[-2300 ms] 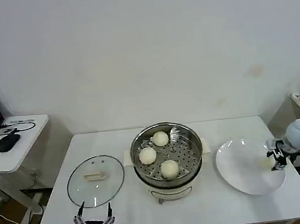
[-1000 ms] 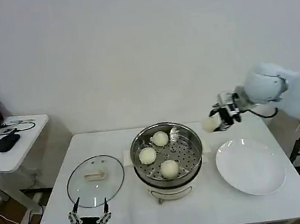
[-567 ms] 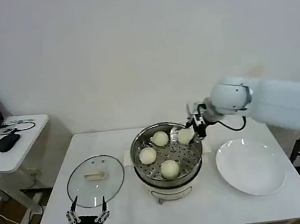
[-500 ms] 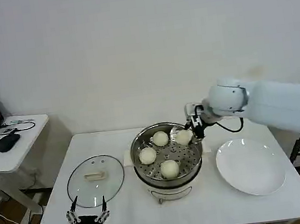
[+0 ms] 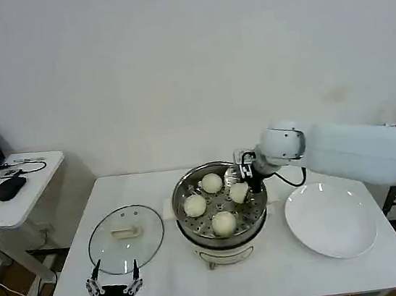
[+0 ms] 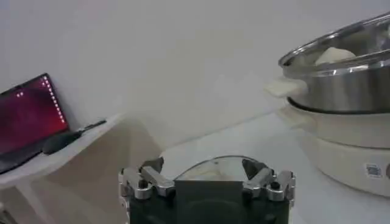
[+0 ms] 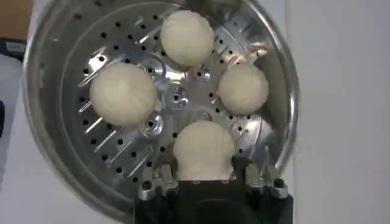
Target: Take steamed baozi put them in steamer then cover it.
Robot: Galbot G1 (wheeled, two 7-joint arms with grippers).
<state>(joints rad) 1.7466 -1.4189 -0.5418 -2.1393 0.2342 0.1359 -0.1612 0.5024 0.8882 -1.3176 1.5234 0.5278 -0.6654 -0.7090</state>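
Nearest, at the table's (image 5: 165, 284) front-left corner: left gripper (image 5: 115, 287) parked low off the front edge, fingers spread wide around nothing, pointing toward the cover (image 5: 126, 238), which lies flat on the table by the left edge, just beside the steamer (image 5: 220, 207) and clearly closer to this arm than to the other. Mid-table: steamer on its white base, 3 steamed baozi (image 7: 124, 94) resting apart on the perforated tray. Near the steamer's far-right rim: right gripper (image 5: 241, 189) reaching in from the right, fingers clamped on the 4th bun (image 7: 203, 148), 1 finger on each flank, the bun hanging directly below the fingers and over the 1 vacant patch of tray between its neighbours, apparently just above the tray or touching it; cannot tell which. Likely next: a straight release downward, no sideways shift needed. Farther right: white plate (image 5: 332, 221), bare, near the table's right edge.
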